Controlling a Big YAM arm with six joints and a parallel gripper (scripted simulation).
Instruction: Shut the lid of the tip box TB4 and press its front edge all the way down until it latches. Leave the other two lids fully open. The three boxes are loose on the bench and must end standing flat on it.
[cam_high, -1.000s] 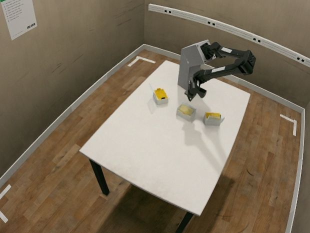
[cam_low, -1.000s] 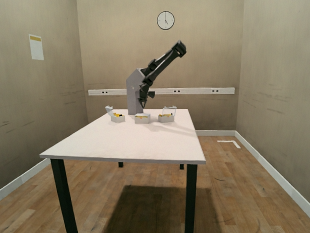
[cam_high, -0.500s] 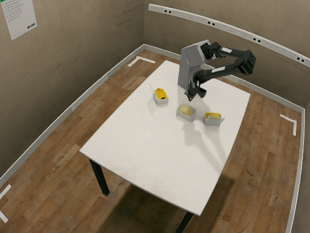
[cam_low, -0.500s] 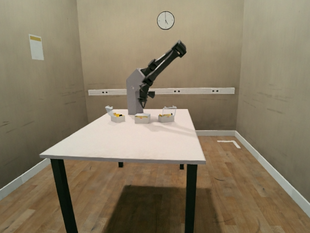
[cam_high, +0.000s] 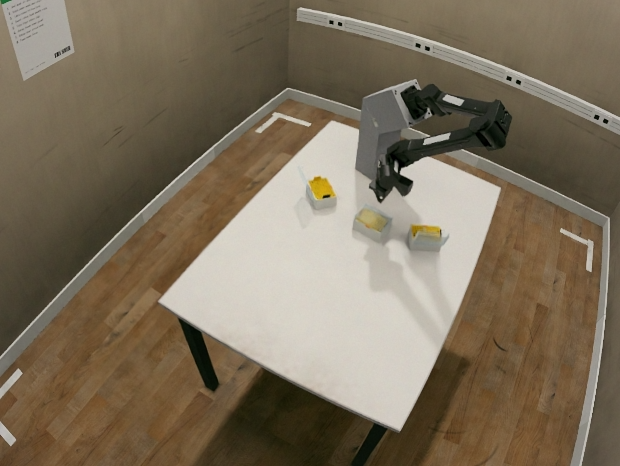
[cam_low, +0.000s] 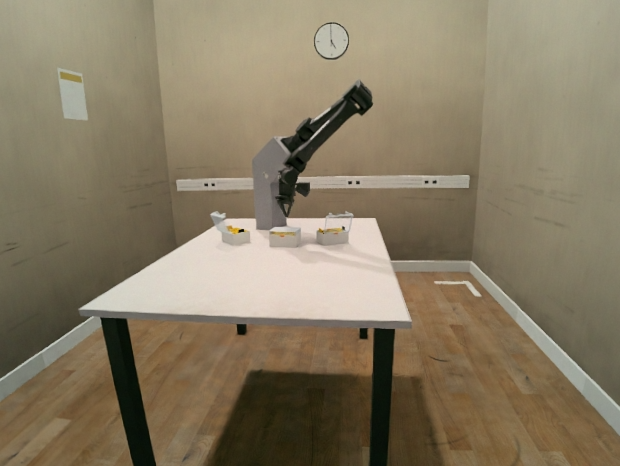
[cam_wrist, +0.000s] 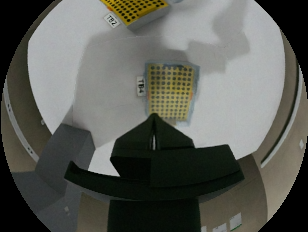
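Three small grey tip boxes with yellow tip racks stand in a row on the white table (cam_high: 280, 300) (cam_low: 260, 285). The middle box, labelled TB4 (cam_high: 371, 223) (cam_low: 284, 236) (cam_wrist: 171, 90), has its clear lid lying down over the tips, so they look pale. I cannot tell if it is latched. The left box (cam_high: 320, 192) (cam_low: 234, 235) and the right box (cam_high: 427, 236) (cam_low: 332, 235) have their lids raised. My gripper (cam_high: 379, 196) (cam_low: 286, 212) (cam_wrist: 154, 117) is shut on nothing and hangs a little above TB4's rear edge, pointing down.
The arm's grey pedestal (cam_high: 380, 130) (cam_low: 265, 190) stands on the table just behind the boxes. The wrist view also shows one open box (cam_wrist: 133, 2) beyond TB4. A wall rail (cam_low: 400, 181) runs behind the table.
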